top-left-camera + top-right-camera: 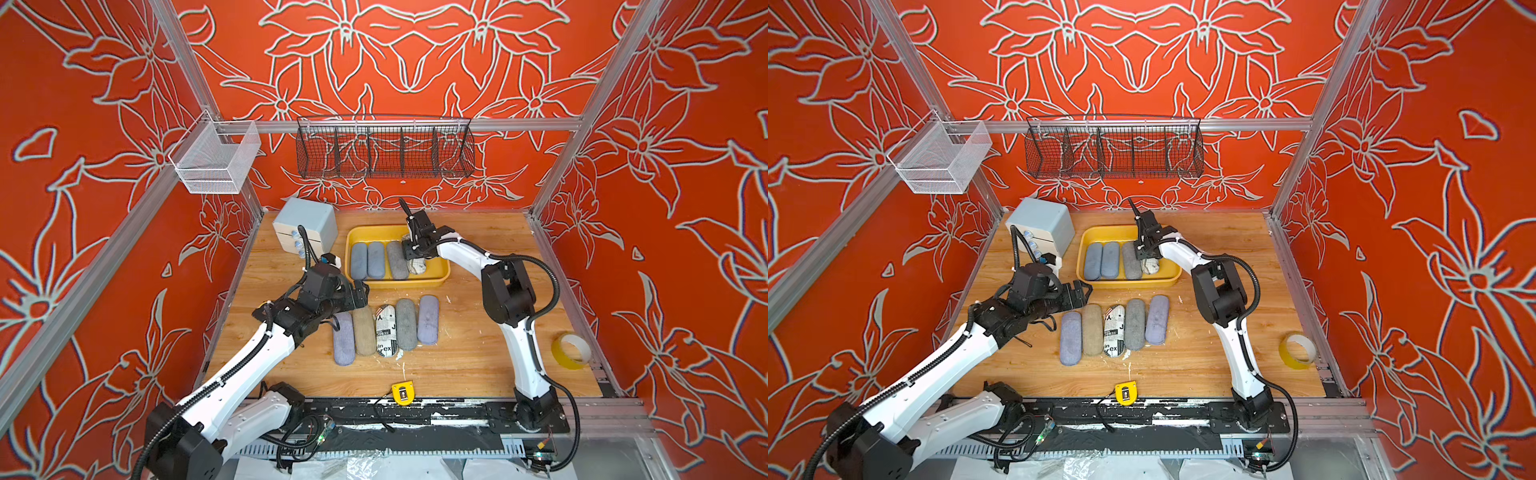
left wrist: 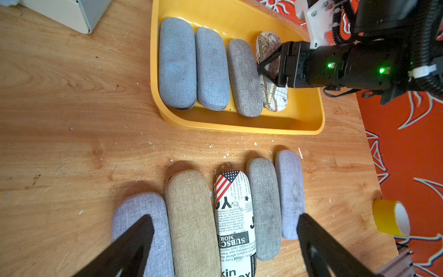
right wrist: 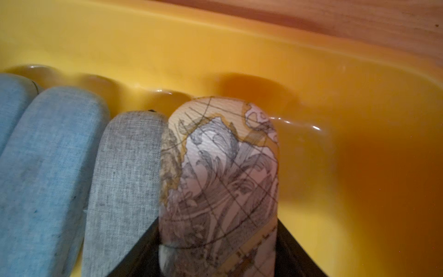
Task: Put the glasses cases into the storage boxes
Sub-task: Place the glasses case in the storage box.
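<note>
Four glasses cases are in the yellow tray (image 1: 399,285). The one farthest to the robot's right, the map-printed glasses case (image 3: 223,167), sits between the fingers (image 3: 296,249) of the right end effector (image 2: 264,69), which pinches it across its width about midway along. This case presses side-on against the grey case (image 1: 397,261), and beyond that lie the two light blue cases (image 1: 359,261). Whether the map-printed case's underside rests on the tray floor I cannot tell.

Five more lie on the desk (image 1: 478,353) in a touching row near the tray's front wall: the lavender case (image 1: 343,338), tan case (image 1: 364,331), newsprint case (image 1: 385,330), second grey case (image 1: 406,325) and second lavender case (image 1: 428,320). The left end effector (image 1: 360,293) hangs spread wide over the far ends of the lavender and tan cases, holding nothing.

A bare stretch of tray floor runs from the map-printed case to the tray's right wall. A strip of bare desk separates the row from the tray. The drawer cabinet (image 1: 307,224) stands just beside the tray's far left corner. A tape roll (image 1: 571,351) sits near the desk's right edge and a tape measure (image 1: 402,392) at its front edge.

From its base at the front edge the right arm rises, bends at the elbow and reaches back and leftward, its wrist tipped down into the tray. From the front left corner the left arm slants up over the desk, its wrist tipped down toward the desk.
</note>
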`<state>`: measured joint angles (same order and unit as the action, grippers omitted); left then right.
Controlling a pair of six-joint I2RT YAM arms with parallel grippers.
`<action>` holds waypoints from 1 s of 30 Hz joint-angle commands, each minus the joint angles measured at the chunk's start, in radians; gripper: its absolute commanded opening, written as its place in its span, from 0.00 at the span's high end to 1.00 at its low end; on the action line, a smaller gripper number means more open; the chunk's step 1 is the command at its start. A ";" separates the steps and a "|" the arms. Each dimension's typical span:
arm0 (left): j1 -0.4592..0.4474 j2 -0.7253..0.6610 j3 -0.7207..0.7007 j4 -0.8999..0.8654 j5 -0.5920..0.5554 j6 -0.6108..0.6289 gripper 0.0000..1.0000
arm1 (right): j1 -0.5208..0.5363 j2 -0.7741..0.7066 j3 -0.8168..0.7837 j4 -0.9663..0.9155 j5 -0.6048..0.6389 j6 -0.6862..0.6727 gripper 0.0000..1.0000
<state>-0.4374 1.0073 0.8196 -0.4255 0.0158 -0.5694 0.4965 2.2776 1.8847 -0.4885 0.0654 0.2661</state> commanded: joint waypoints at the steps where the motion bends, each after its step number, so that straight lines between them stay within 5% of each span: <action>1: 0.006 0.003 -0.001 0.010 -0.007 -0.003 0.06 | 0.000 0.012 0.031 -0.005 -0.006 0.011 0.35; 18: 0.006 0.030 -0.029 -0.040 -0.030 -0.018 0.06 | 0.000 -0.115 -0.014 0.021 -0.029 0.005 0.23; 30: 0.006 0.080 -0.095 -0.167 -0.154 -0.172 0.05 | 0.004 -0.468 -0.382 0.176 -0.096 0.065 0.23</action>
<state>-0.4374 1.0763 0.7391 -0.5438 -0.0933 -0.6777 0.4965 1.8477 1.5757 -0.3531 -0.0078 0.2996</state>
